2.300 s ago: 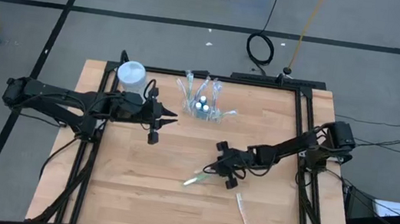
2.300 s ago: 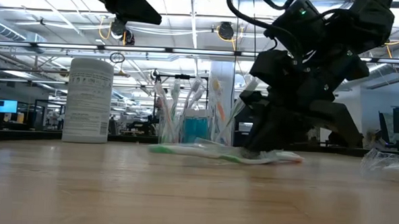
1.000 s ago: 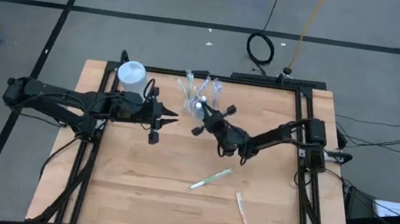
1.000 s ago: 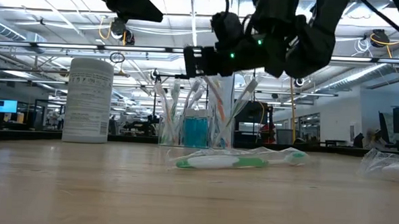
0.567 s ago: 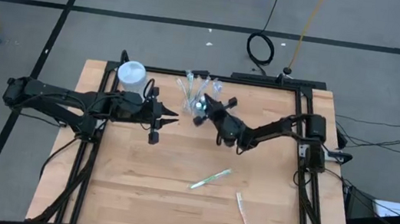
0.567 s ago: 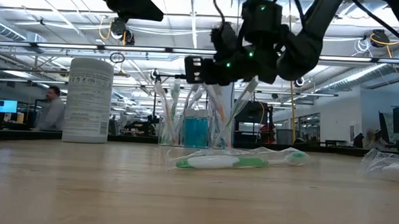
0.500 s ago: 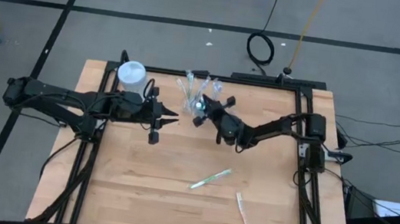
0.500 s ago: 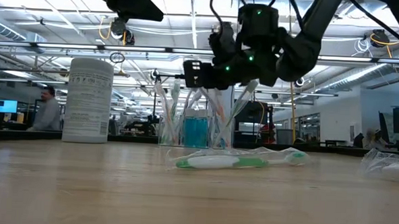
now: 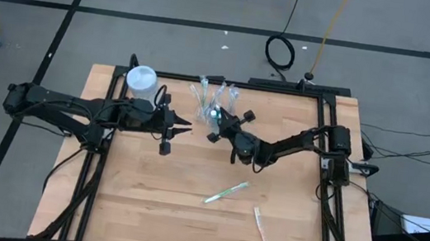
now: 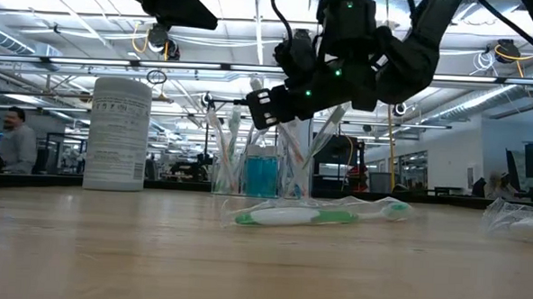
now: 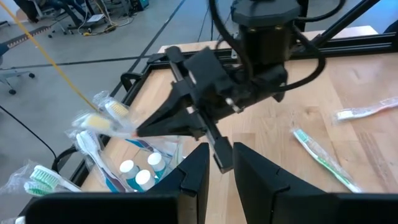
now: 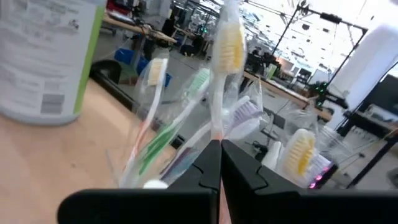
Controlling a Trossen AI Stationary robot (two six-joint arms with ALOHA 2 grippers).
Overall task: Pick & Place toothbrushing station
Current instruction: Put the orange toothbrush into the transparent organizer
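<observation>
Right pincer [image 9: 215,125] is clamped on a wrapped yellow-bristled brush [image 12: 227,46], held above the cup [image 9: 215,109] of brushes at the desk's [image 9: 145,211] far edge. Left pincer [image 9: 183,129] waits beside the cup, fingers slightly parted, empty. Two wrapped brushes lie nearer: green [image 9: 226,192], white [image 9: 262,232].

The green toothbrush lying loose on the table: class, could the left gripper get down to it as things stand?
Probably yes. The green toothbrush lies flat on bare wood with nothing on it, and the left gripper holds nothing. The right gripper is up at the clear cup.
</observation>
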